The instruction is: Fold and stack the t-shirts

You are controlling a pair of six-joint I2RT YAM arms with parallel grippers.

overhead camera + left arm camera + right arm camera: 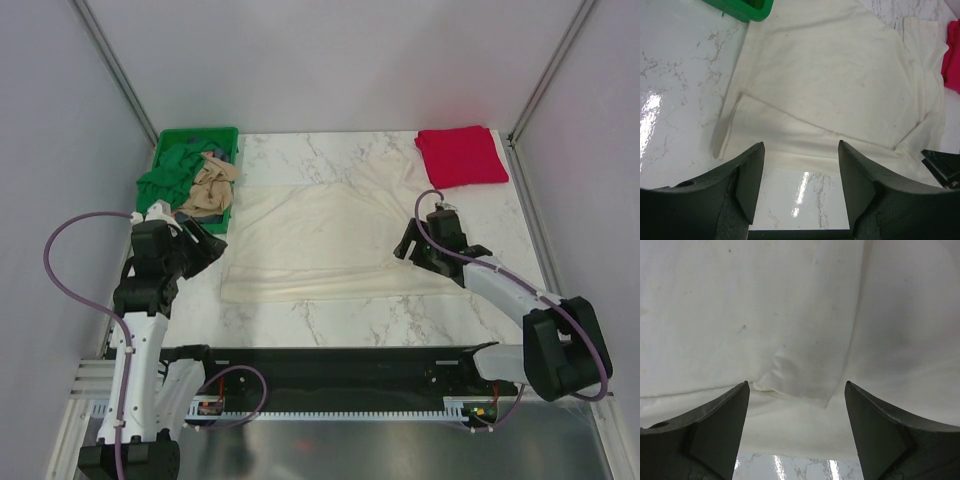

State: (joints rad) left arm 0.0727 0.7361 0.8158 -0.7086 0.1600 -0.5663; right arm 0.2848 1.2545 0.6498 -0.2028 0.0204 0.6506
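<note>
Right gripper agape, low over cream t-shirt

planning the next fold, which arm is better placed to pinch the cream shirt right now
Right, probably. The right gripper hangs open over the cream shirt, a crease inside its jaws. The left gripper, also open, frames bare table, just short of the shirt's near edge.

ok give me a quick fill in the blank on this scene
The red t-shirt lies folded at the far ____ corner of the table.
The green crate holds a dark green t-shirt and a ____ one.
Outside the crate lie ____ t-shirts, the cream t-shirt spread out.
Missing words: right, tan, two.
</note>
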